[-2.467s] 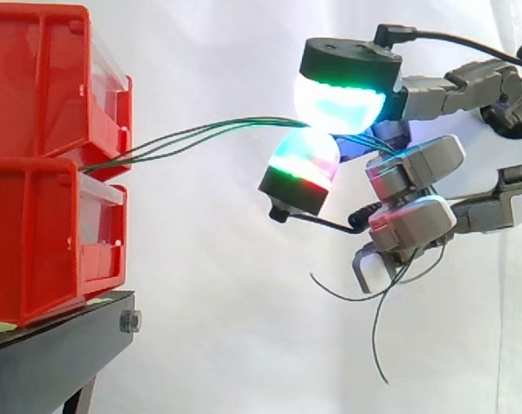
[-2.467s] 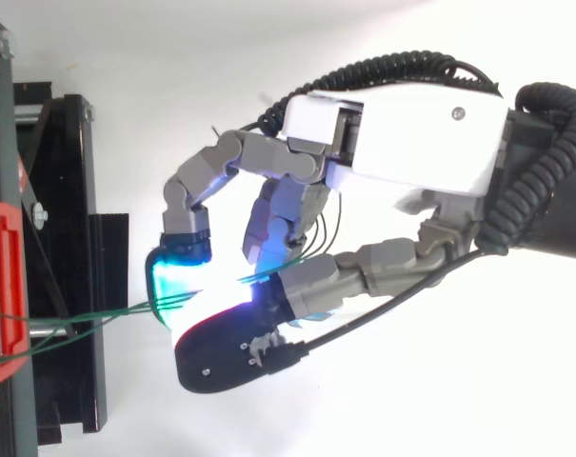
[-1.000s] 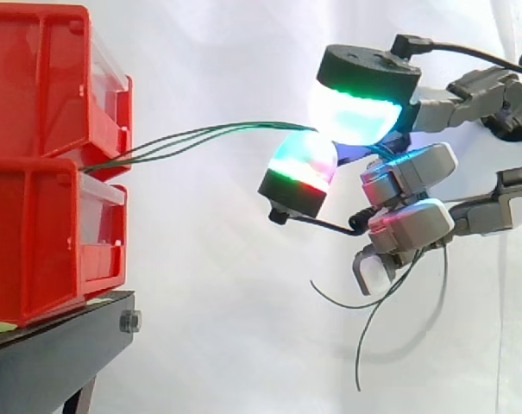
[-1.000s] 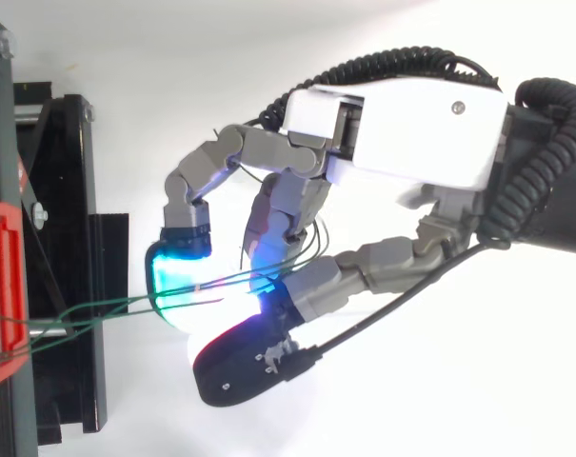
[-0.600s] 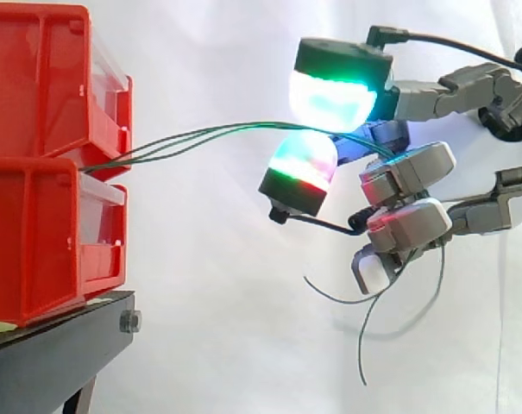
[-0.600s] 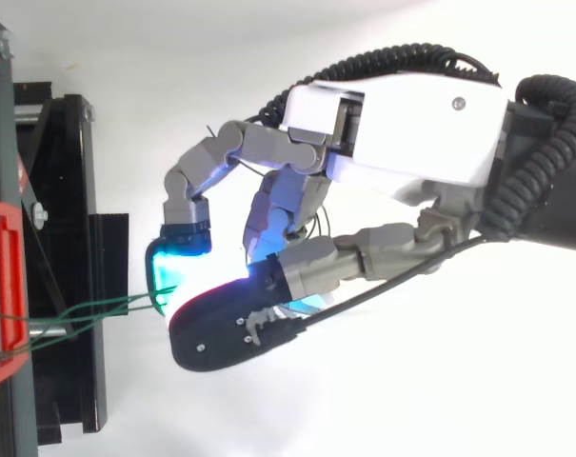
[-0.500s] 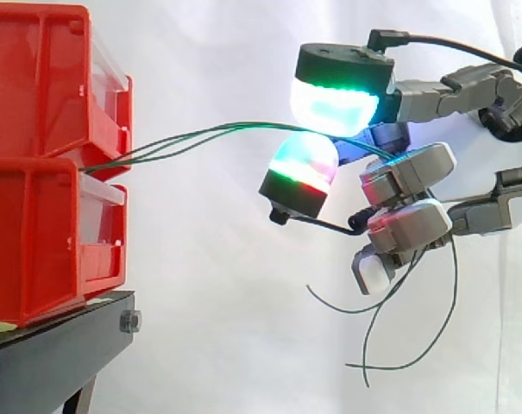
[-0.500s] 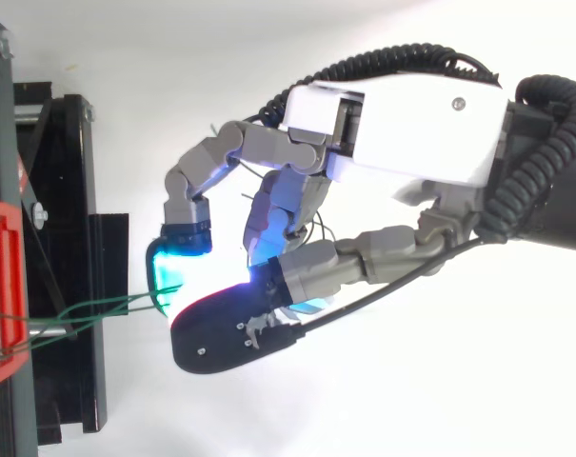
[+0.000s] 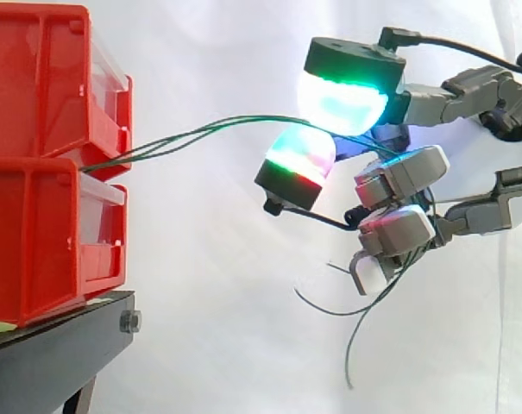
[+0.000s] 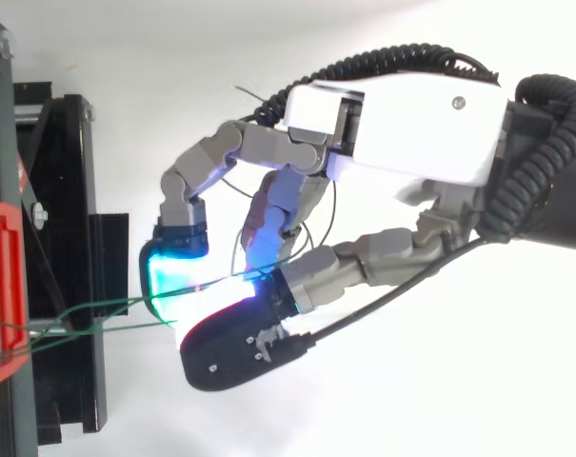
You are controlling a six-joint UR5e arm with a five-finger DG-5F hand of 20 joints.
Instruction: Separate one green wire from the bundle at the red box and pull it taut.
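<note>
The hand (image 10: 402, 124) stands right of the stacked red bins (image 9: 45, 86) on a black stand (image 9: 53, 362). Its fingers (image 9: 342, 99) are curled, pinching the green wires (image 9: 200, 134). These span open air from the bins' front, slightly bowed. Loose ends hang below. A white curtain (image 9: 209, 285) hangs behind.

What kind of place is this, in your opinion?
Probably a robot test bench in a lab, not a home or a factory floor: a plain white curtain behind, red bins stacked on a black stand, and a robot hand pinching green wires that run to the bins.
</note>
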